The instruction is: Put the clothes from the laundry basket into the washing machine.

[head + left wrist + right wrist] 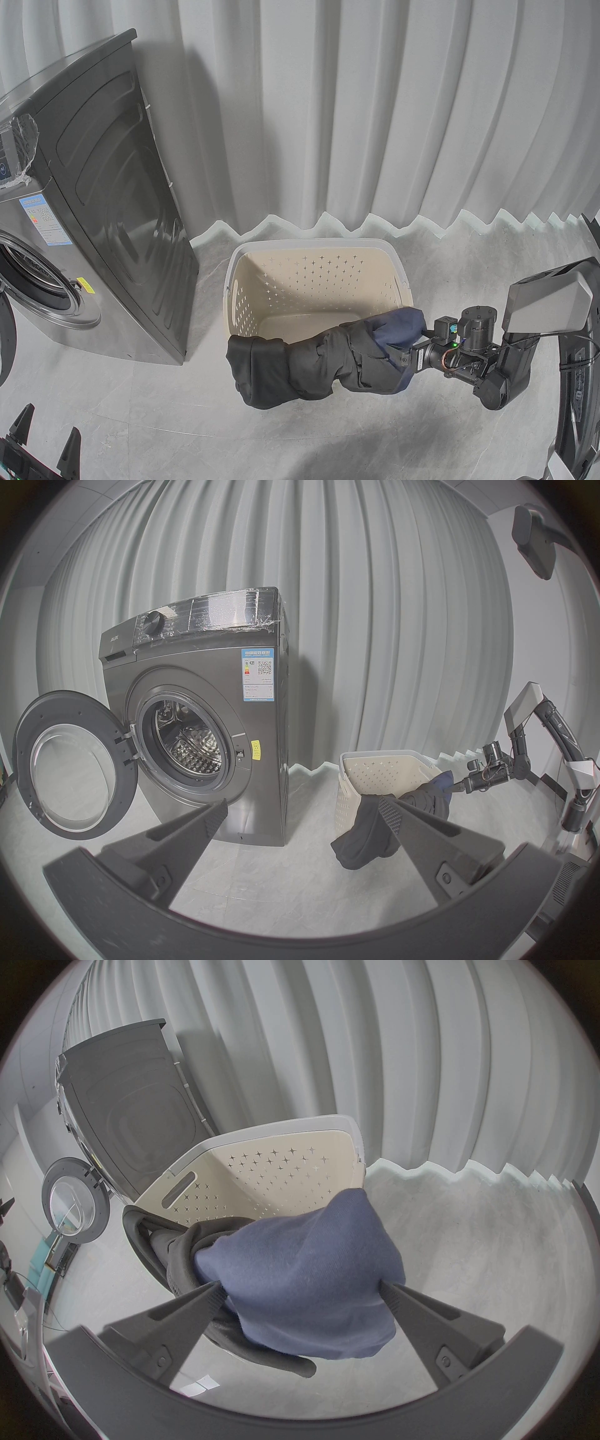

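Observation:
The white laundry basket (319, 247) stands on the floor by the curtain, its inside bare where I can see it. A dark grey garment (294, 369) and a blue garment (400, 328) lie bunched over the basket's near rim and hang down its front. My right gripper (406, 359) is at the bundle's right end. Its fingers (187, 1316) are spread wide on either side of the blue garment (306, 1272). The grey washing machine (206, 730) stands to the left with its door (72, 764) swung open and the drum (190, 745) showing. My left gripper (300, 805) is open and holds nothing, low at the near left.
A white pleated curtain (350, 106) closes off the back. Bare grey floor (156, 406) lies between the washer and the basket and in front of both. The open washer door reaches out over the floor at the far left.

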Robot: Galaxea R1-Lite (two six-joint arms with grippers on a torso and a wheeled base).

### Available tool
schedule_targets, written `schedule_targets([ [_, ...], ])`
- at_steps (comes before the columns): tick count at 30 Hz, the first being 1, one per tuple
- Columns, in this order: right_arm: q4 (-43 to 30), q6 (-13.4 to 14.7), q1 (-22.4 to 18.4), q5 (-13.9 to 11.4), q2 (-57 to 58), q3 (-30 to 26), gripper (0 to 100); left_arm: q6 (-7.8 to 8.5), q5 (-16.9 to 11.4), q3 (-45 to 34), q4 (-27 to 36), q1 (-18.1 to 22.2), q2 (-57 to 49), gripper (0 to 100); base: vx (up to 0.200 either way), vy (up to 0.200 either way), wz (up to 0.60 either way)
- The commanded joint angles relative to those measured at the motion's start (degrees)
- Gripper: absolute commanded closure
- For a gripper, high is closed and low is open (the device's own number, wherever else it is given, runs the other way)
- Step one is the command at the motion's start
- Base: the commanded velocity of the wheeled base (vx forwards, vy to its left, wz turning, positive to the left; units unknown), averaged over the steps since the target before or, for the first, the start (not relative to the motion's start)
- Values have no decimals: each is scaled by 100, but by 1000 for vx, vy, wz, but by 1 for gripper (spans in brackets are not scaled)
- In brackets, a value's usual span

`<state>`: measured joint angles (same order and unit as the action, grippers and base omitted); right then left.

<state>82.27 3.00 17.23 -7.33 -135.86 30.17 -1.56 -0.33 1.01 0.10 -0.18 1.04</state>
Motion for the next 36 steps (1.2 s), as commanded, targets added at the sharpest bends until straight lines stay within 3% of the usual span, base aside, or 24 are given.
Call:
schedule_targets([
  [1,69,-1,9,3,-98,103,100,-2,-2,-84,-1,1,-104,0,0,0,0],
  [25,263,113,290,21,851,-556,100,-2,-2,-84,-1,1,-104,0,0,0,0],
  [36,192,104,343,205,1660,-627,100,-2,-2,-84,-1,1,-104,0,0,0,0],
])
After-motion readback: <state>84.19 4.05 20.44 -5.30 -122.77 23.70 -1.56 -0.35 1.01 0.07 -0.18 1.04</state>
